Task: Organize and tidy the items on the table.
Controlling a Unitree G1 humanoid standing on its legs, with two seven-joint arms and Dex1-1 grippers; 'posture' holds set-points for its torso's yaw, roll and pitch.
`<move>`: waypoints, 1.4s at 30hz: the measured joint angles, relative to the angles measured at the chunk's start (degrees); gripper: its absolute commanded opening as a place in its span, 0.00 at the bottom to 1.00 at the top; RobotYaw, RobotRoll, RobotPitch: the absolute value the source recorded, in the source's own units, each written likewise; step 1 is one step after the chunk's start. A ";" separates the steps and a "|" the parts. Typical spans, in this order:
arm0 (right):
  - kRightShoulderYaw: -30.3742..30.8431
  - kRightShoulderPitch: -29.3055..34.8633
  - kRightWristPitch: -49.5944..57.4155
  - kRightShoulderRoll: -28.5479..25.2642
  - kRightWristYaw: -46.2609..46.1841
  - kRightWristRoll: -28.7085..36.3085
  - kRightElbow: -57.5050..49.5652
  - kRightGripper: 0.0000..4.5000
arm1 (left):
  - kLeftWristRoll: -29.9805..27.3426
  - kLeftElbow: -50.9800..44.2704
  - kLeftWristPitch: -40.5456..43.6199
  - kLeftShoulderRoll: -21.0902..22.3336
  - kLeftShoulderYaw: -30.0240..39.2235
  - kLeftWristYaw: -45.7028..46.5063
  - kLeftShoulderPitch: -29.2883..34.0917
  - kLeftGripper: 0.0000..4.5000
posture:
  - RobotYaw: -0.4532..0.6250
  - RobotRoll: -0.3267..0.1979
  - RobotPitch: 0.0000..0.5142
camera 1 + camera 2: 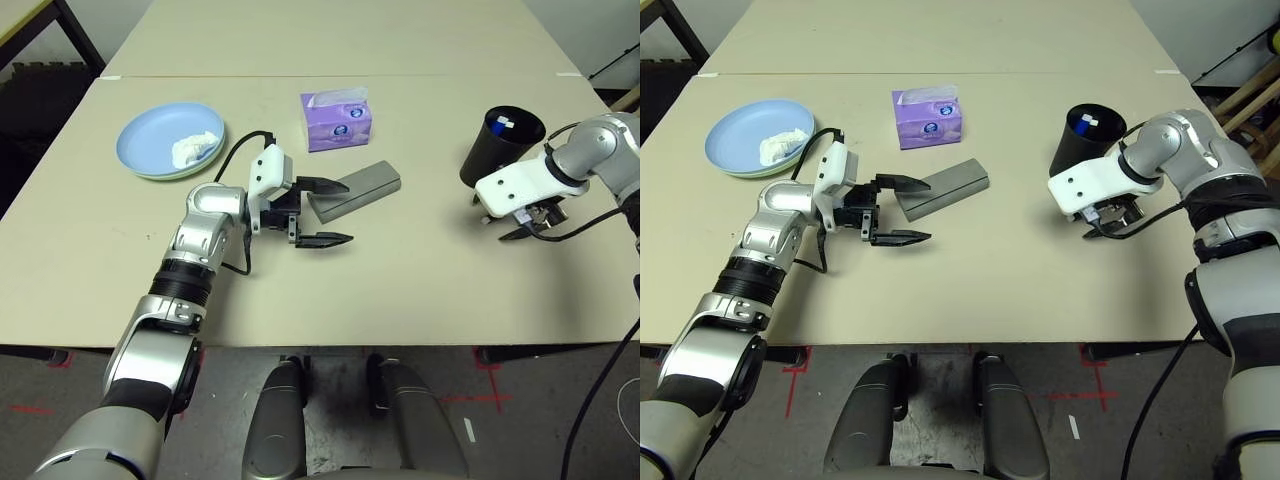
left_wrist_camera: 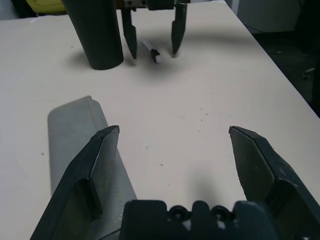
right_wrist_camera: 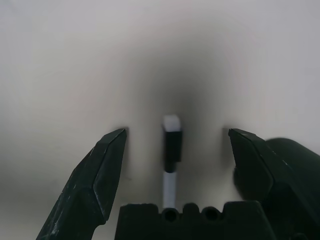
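Your right gripper (image 3: 175, 137) hangs pointing down over a small white and black pen (image 3: 171, 150) that lies on the surface (image 1: 420, 290) just beside the black cup (image 1: 497, 146). Its fingers (image 3: 102, 165) stand apart, one on each side of the pen, with nothing clamped between them. The cup already holds small white and blue pens (image 1: 505, 124). The step in hand therefore appears to be the pick-up of this last loose pen for delivery into the cup.

Your left gripper (image 1: 325, 212) rests near the middle of the surface, fingers spread wide, with one finger over the near end of the grey glasses case (image 1: 362, 187). It holds nothing.

The purple tissue box (image 1: 338, 119) stands behind the case. The light blue plate (image 1: 168, 138), carrying the crumpled white tissue (image 1: 193, 149), sits at the far left, stacked on a pale green rim.

Next move, as a judgement:
1. Lower the right gripper until both fingers flank the pen barrel.
2. Close across the barrel, not along it.
3. Lift clear of the surface, then carry the pen over the cup mouth.

The pen is thin and may roll; keep it centred between the fingers before you close.
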 measured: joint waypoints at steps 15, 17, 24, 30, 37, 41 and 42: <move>1.93 -2.02 -3.82 0.80 0.65 -4.01 4.09 1.00 | -0.04 -2.14 0.94 0.07 0.02 1.39 0.99 1.00 | 0.57 0.62 0.51; 2.19 -2.31 -3.97 0.83 0.64 -4.43 4.33 1.00 | -0.04 -2.17 0.95 0.14 0.02 1.52 1.28 1.00 | 0.58 0.62 0.51; 2.34 -2.48 -4.06 1.15 1.31 -4.72 4.69 0.62 | -0.04 -2.40 1.04 0.32 0.03 1.79 1.40 1.00 | 0.58 0.62 0.50; 1.68 -2.45 -3.97 1.54 2.14 -3.43 4.61 0.10 | -0.04 -2.45 1.09 0.33 0.03 2.11 1.39 1.00 | 0.57 0.62 0.49; 0.44 -1.36 5.07 0.98 10.73 10.22 -0.44 0.07 | -0.04 -2.41 1.09 0.37 -0.01 2.09 1.25 1.00 | 0.55 0.62 0.46; 6.35 2.45 36.11 -9.22 11.33 42.02 -24.19 0.07 | -0.08 -1.97 1.04 0.82 0.10 1.91 0.72 1.00 | 0.54 0.62 0.45; 5.71 2.60 43.24 -10.52 11.51 47.79 -28.37 0.07 | -0.08 -1.80 1.02 0.93 0.16 1.90 0.61 1.00 | 0.54 0.62 0.45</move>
